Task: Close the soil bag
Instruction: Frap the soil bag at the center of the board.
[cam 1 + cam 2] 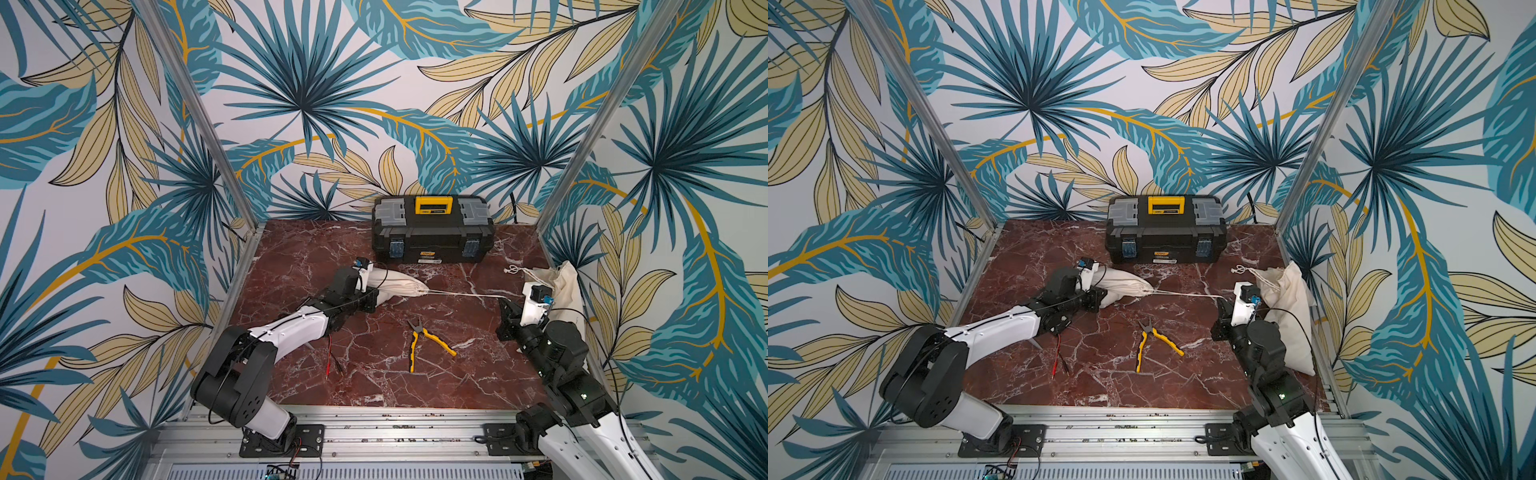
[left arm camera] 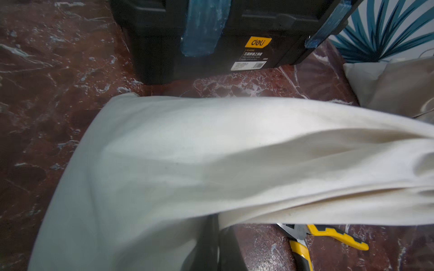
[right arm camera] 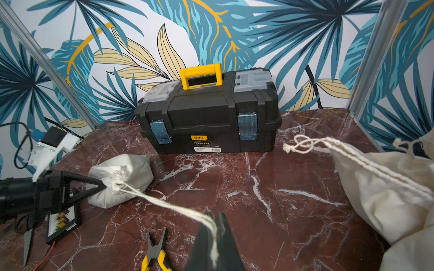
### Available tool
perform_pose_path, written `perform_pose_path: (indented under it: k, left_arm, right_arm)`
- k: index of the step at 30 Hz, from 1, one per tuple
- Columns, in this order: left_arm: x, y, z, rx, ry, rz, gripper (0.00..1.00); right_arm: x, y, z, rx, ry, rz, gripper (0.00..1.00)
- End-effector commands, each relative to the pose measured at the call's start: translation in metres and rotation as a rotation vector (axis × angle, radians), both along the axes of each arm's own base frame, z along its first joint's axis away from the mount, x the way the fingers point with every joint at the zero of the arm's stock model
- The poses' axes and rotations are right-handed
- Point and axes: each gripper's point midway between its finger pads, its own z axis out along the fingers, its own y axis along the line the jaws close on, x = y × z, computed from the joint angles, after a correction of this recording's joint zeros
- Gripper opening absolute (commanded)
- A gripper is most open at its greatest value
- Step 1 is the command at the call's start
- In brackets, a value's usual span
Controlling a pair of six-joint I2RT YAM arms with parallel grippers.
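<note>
While the soil bag (image 1: 397,286) lies on its side left of centre on the marble table (image 1: 374,386), its mouth is bunched tight and points toward the right arm. The left gripper (image 3: 103,186) has its jaws together on the cloth well away from that gathered neck, and in the left wrist view pale fabric fills about half the picture. Across the way, the right gripper (image 3: 215,232) is clamped on the drawstring (image 1: 465,295), which runs taut and straight over bare tabletop from the bag's mouth to the pinched fingers. Nothing lies on that line. The yellow-handled pliers (image 1: 424,336) rest nearer the front edge, clear of the string. A black toolbox (image 1: 432,237) with a yellow handle sits lid up against the back wall, behind the bag and apart from it. A larger cream sack (image 1: 1287,307) slumps along the right side, just beside the right arm, its own knotted cord looped on the table toward the toolbox. Red and black wires (image 1: 332,357) trail beneath the left arm.
</note>
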Motion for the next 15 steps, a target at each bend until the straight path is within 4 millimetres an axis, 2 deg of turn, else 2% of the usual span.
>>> perform_pose_path:
  k: [1,3,6,8,12,15]
  left_arm:
    - [0.002,0.16,-0.053,0.196,0.135,0.559,0.0]
    - [0.005,0.17,-0.036,0.16,0.092,0.59,0.0]
    - [0.013,0.167,-0.002,0.148,0.008,0.568,0.0]
    - [0.02,0.172,0.025,0.164,-0.053,0.586,0.0]
    - [0.031,0.197,0.069,0.263,-0.141,0.653,0.0]
    - [0.034,0.228,0.096,0.351,-0.194,0.748,0.0]
  right_arm:
    - [0.005,-0.07,0.053,0.112,-0.203,-0.381,0.0]
    - [0.014,-0.057,0.045,0.101,-0.186,-0.327,0.0]
    - [0.031,-0.015,0.036,0.087,-0.162,-0.131,0.0]
    - [0.045,0.008,0.033,0.092,-0.147,-0.044,0.0]
    - [0.074,0.06,0.017,0.131,-0.077,0.147,0.0]
    - [0.089,0.096,0.007,0.169,-0.045,0.293,0.0]
